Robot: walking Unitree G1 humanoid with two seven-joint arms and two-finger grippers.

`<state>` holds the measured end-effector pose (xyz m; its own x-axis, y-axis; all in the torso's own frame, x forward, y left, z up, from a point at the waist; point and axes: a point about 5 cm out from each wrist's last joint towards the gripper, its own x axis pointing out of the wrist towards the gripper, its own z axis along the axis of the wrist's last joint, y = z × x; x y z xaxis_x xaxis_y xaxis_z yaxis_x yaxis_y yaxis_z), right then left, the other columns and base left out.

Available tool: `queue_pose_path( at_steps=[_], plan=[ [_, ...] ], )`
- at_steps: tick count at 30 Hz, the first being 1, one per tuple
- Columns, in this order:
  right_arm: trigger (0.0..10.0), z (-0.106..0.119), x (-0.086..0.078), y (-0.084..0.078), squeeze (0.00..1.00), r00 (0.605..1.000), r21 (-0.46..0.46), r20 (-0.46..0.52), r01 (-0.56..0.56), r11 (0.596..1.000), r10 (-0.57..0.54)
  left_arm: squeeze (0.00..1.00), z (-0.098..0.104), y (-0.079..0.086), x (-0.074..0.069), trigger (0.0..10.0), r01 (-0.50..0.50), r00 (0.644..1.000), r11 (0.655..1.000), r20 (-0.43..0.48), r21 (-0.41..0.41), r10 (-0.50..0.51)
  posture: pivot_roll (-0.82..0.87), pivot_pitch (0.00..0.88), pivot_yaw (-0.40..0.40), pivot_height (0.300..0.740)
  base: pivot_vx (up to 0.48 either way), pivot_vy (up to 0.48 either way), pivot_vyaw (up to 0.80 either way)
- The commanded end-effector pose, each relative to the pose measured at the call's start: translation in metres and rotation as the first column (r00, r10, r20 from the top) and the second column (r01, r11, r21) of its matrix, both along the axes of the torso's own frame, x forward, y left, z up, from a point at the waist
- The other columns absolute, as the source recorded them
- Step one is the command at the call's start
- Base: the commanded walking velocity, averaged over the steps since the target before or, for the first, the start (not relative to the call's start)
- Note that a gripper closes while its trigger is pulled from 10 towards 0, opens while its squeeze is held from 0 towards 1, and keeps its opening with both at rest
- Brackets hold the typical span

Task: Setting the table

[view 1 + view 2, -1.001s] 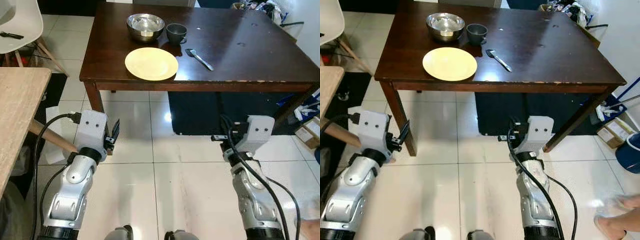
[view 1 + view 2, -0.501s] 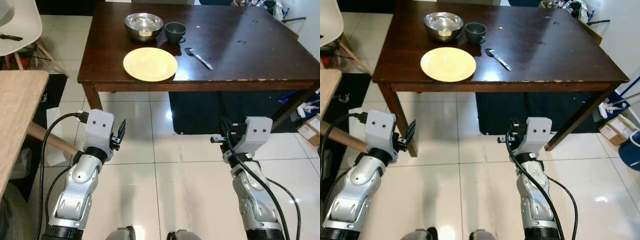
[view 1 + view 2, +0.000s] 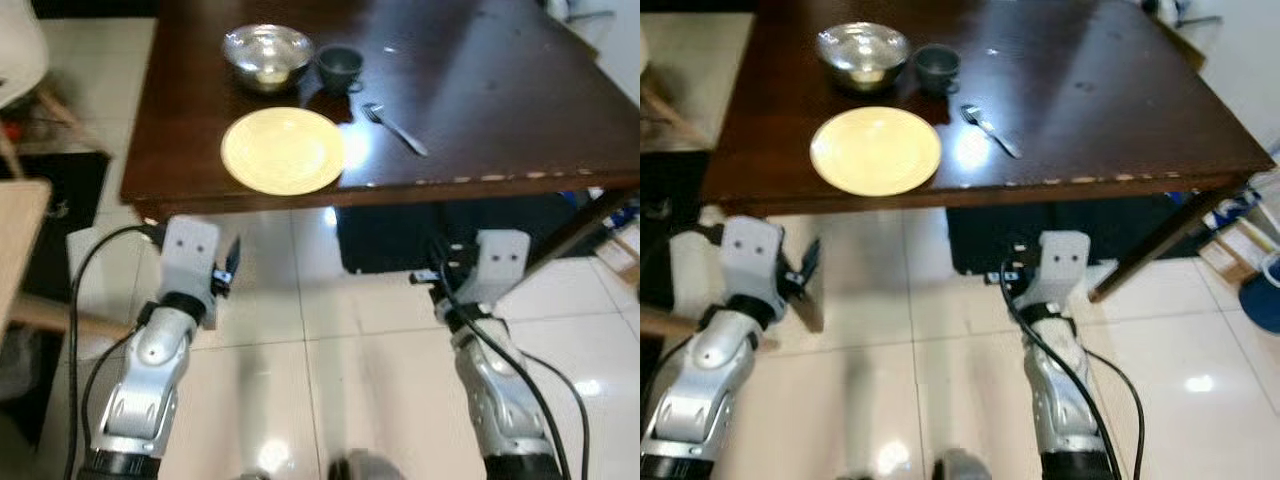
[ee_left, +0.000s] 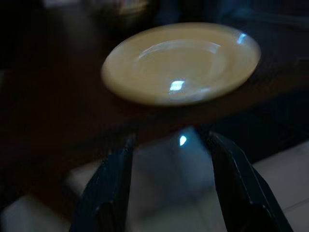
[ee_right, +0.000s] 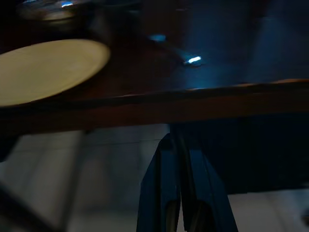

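- Tabletop point(image 3: 500, 90), dark wood, fills the upper part of the head views; the setting on it is gathered toward the upper left of centre, and nothing is in either pincer.
- Left pincer point(image 3: 232, 268) sits lower left in the left eye view, below the table's near edge and over the tiled floor point(image 3: 300, 340); in its wrist view the two fingers stand wide apart and empty, aimed up at the plate.
- Right pincer point(image 3: 425, 277) sits lower right of centre, also under the table edge; in the right wrist view its fingers point(image 5: 166, 193) are pressed together with nothing between them.
- Yellow plate point(image 3: 283, 150) lies flat near the front edge, just above the left pincer in the frame.
- Fork point(image 3: 396, 129) lies at a slant to the right of the plate, apart from it.
- Steel bowl point(image 3: 267, 55) and dark cup point(image 3: 341, 66) stand side by side behind the plate, close to each other.
- Step, as I judge it: the approach to the table, arms low, no grasp begun.
- Next move would call for raising an arm above the table edge, most likely toward the plate or the fork, and the right pincer would have to spread first.
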<state>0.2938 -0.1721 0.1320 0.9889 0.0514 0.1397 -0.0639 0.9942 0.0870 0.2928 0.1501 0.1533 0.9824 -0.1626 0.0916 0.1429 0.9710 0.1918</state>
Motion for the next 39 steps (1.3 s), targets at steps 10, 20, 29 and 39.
queue_pose_path(
  at_steps=[10,20,29,39],
  plan=[
    [10.0,-0.008,-0.004,-0.009,0.00,0.999,-0.018,-0.027,0.023,1.000,-0.023,0.00,-0.007,-0.008,-0.003,10.0,0.029,0.999,1.000,-0.020,0.005,-0.029,-0.10,0.076,0.026,0.740,0.480,0.000,0.00],
    [10.0,-0.008,-0.004,-0.009,0.00,1.000,-0.021,-0.027,-0.013,1.000,0.012,0.00,-0.009,-0.012,-0.003,10.0,0.048,0.998,0.999,-0.026,0.001,-0.048,-0.10,0.070,0.024,0.740,0.456,0.000,0.00],
    [10.0,-0.011,-0.006,-0.008,0.00,0.998,-0.003,-0.038,-0.046,0.999,0.046,0.00,-0.023,-0.021,-0.008,10.0,0.167,0.979,0.985,-0.107,-0.046,-0.171,-0.10,0.070,0.024,0.740,0.261,0.000,0.00],
    [10.0,-0.021,-0.008,-0.014,0.00,0.992,0.035,-0.084,-0.088,0.996,0.091,0.00,-0.039,-0.009,-0.011,10.0,0.199,0.973,0.980,-0.118,-0.008,-0.199,-0.11,0.073,0.023,0.740,0.000,0.000,0.00]
  ],
)
